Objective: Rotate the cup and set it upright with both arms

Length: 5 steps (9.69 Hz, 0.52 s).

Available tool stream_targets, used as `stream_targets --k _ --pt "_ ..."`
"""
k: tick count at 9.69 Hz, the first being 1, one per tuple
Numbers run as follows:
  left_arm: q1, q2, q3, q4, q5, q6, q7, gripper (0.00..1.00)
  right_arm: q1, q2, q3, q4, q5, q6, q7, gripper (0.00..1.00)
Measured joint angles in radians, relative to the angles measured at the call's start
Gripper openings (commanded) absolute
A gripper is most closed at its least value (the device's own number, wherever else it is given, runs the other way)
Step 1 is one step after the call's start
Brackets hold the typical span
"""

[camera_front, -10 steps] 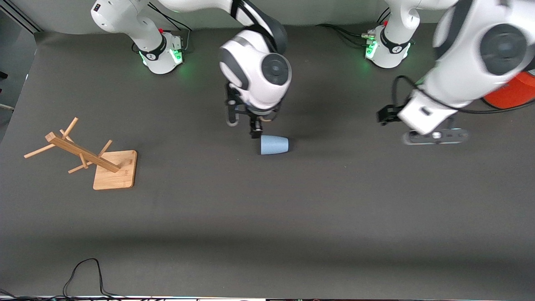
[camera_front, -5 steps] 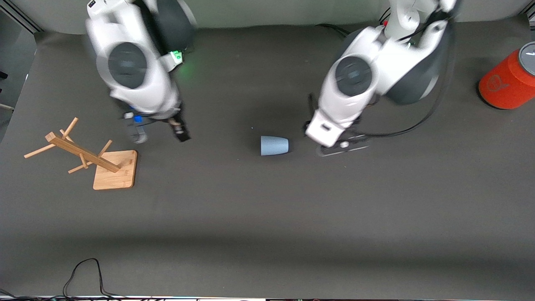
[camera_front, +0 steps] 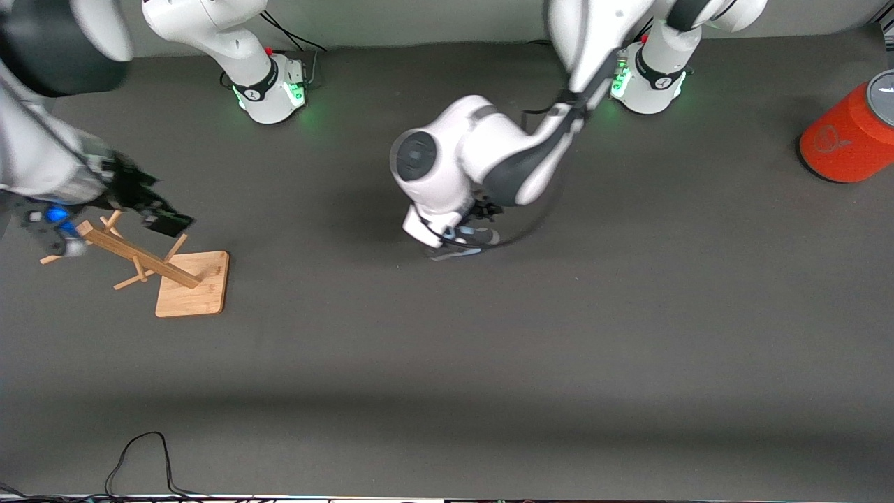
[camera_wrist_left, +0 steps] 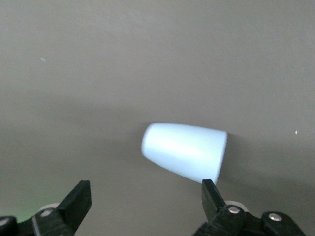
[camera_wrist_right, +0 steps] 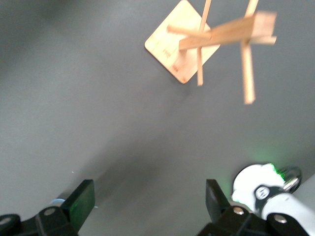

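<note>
The pale-blue cup (camera_wrist_left: 184, 152) lies on its side on the dark table mat in the left wrist view, its wider rim end close to one fingertip. My left gripper (camera_wrist_left: 145, 196) is open and empty well above it. In the front view the left hand (camera_front: 457, 244) hangs over the middle of the table and hides the cup. My right gripper (camera_front: 105, 222) is open and empty, up in the air over the wooden rack; the right wrist view shows it (camera_wrist_right: 147, 196) above bare mat.
A wooden peg rack (camera_front: 167, 269) on a square base stands at the right arm's end of the table, also in the right wrist view (camera_wrist_right: 216, 39). A large orange cylinder (camera_front: 845, 140) stands at the left arm's end. A black cable (camera_front: 140, 454) loops at the front edge.
My right gripper left the cup and swung out over the wooden rack. My left arm swept in from its end of the table to over the cup. The cup stayed put.
</note>
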State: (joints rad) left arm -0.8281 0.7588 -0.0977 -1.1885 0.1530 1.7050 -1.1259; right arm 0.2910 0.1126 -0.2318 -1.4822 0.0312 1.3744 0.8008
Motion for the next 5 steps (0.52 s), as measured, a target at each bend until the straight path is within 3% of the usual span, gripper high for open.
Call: stream_targets --k 2,3,4,5 --pt "-0.088 0.073 0.001 0.01 0.109 0.054 -0.074 0.99 -0.136 -0.033 0.063 -0.039 0.0 0.035 -0.202 1.0" --pt "-0.121 0.102 0.002 0.015 0.161 0.067 -0.107 0.95 -0.211 -0.049 0.116 -0.063 0.0 0.057 -0.289 1.0" --pt "-0.138 0.122 0.004 0.02 0.187 0.069 -0.122 0.8 -0.274 -0.061 0.165 -0.08 0.0 0.076 -0.371 1.0" --pt "-0.139 0.132 0.01 0.021 0.195 0.07 -0.123 0.44 -0.318 -0.068 0.195 -0.088 0.0 0.102 -0.467 1.0"
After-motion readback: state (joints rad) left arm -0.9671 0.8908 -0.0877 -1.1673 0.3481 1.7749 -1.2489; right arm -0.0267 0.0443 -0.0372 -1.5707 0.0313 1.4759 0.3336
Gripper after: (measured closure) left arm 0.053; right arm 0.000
